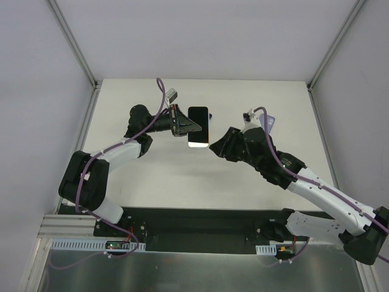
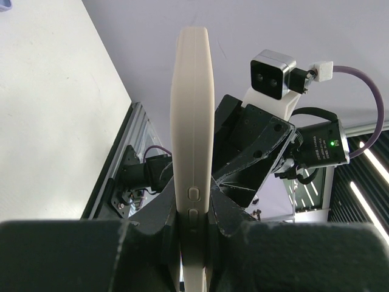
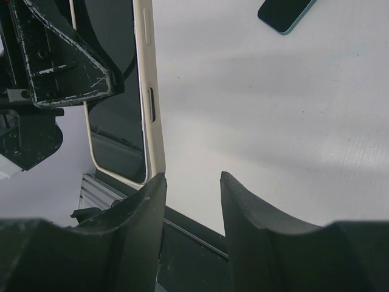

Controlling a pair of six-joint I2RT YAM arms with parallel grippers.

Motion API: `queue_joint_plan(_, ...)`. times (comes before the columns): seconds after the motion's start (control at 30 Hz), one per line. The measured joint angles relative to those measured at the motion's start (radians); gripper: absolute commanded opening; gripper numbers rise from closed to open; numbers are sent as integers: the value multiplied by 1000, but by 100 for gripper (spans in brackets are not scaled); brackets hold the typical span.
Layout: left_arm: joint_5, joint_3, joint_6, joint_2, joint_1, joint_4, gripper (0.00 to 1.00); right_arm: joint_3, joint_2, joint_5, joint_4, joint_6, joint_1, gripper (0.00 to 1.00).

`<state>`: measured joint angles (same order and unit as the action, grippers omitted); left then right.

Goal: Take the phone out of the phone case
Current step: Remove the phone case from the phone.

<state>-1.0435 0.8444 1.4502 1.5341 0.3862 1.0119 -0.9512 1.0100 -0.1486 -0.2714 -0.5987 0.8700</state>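
The phone point(image 1: 198, 126), dark screen up, sits in a cream case and is held in the air over the middle of the table. My left gripper point(image 1: 189, 126) is shut on its left long side. In the left wrist view the case's cream edge point(image 2: 193, 121) with two side buttons stands upright between my left gripper's point(image 2: 193, 213) jaws. My right gripper point(image 1: 214, 148) is open and empty just off the phone's near right corner. In the right wrist view the cased phone point(image 3: 115, 91) lies left of my right gripper point(image 3: 191, 182), its cream edge point(image 3: 149, 79) next to the left finger.
A dark flat object with a teal rim point(image 3: 285, 12) lies on the table beyond the right gripper; it peeks out from behind the held phone. The right wrist and its camera point(image 2: 273, 73) sit to the right of the phone. Grey walls enclose the white table point(image 1: 152, 176).
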Motion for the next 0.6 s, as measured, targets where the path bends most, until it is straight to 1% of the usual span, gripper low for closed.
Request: queue_joint_plan(0.6, 0, 0, -3, 0, 0, -4, 0, 0, -16, 6, 6, 0, -1, 43)
